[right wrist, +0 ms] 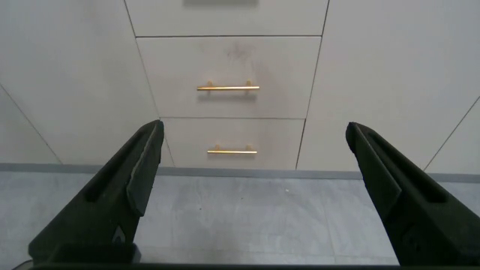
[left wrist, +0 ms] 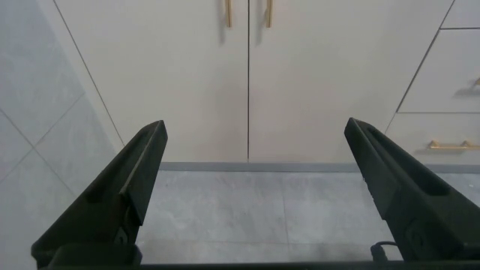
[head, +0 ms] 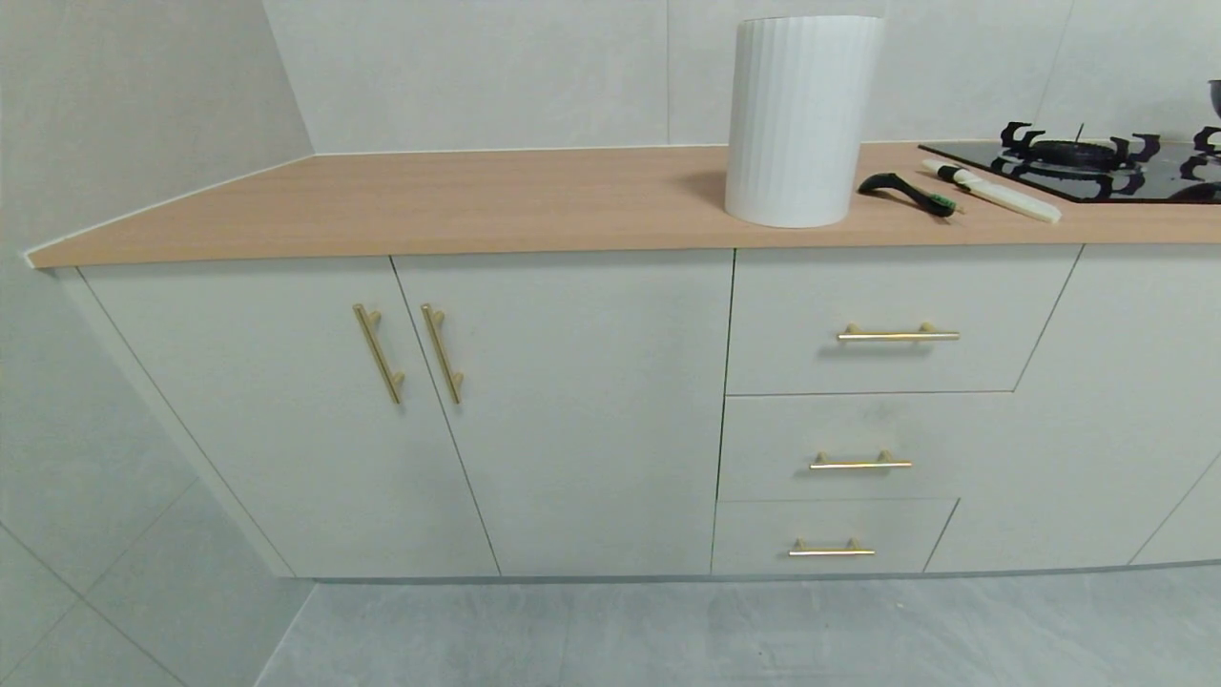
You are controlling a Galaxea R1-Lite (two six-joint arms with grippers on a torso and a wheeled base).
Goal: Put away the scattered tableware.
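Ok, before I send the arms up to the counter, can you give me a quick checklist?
1. Left gripper jaws open, empty: ok.
2. Right gripper jaws open, empty: ok.
3. Black-handled peeler and long white utensil lying free on the wooden countertop: ok.
4. Room inside the tall white ribbed container: cannot tell, its inside is hidden.
5. Grippers at counter height: not ok, both face the lower cabinet fronts near the floor.

White ribbed holder; black-green utensil; wood-grain countertop — gold handles, pale grey cabinets.
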